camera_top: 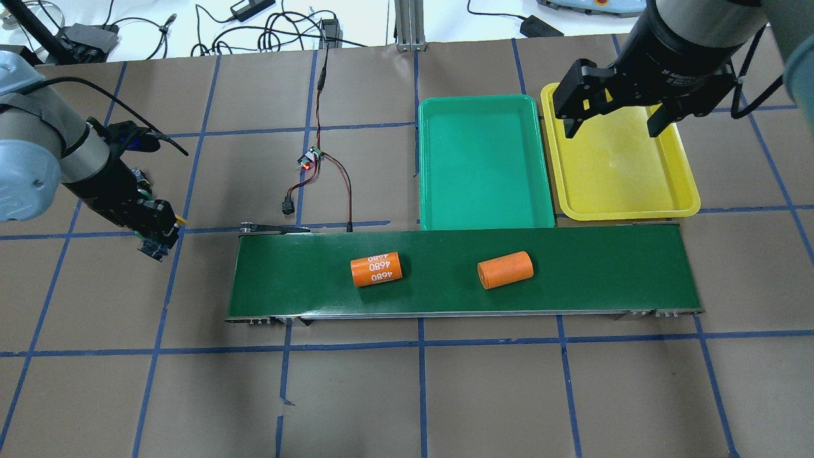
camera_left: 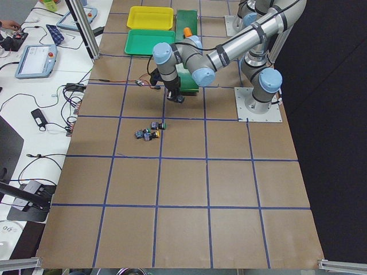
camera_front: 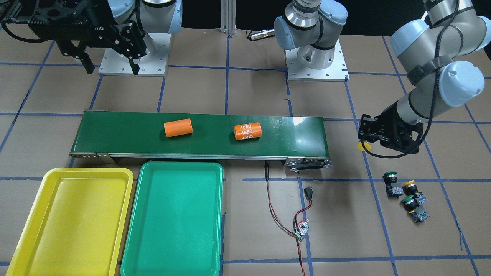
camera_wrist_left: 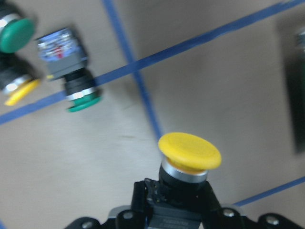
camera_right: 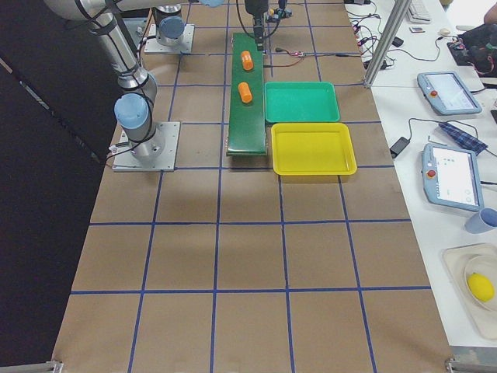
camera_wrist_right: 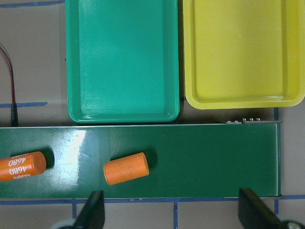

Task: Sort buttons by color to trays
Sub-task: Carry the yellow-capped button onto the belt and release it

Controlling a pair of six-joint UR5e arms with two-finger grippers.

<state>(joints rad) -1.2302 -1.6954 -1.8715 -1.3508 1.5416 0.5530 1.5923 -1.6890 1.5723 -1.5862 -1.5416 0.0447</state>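
A yellow button (camera_wrist_left: 189, 151) is gripped by the lowered left gripper (camera_front: 367, 135); three buttons (camera_front: 409, 188) are seen near it. The right gripper (camera_top: 613, 121) is held high, spread wide; the yellow tray (camera_top: 683, 191) and green tray (camera_top: 432, 216) are set well ahead of it.

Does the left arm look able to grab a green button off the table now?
Probably not: left gripper is shut on a yellow button, jaws full; nothing else blocks the green buttons.

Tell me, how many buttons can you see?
4. One yellow button is held in the left pincer. Three lie together on the table: a green button, a second yellow button and a second green button. None seem hidden.
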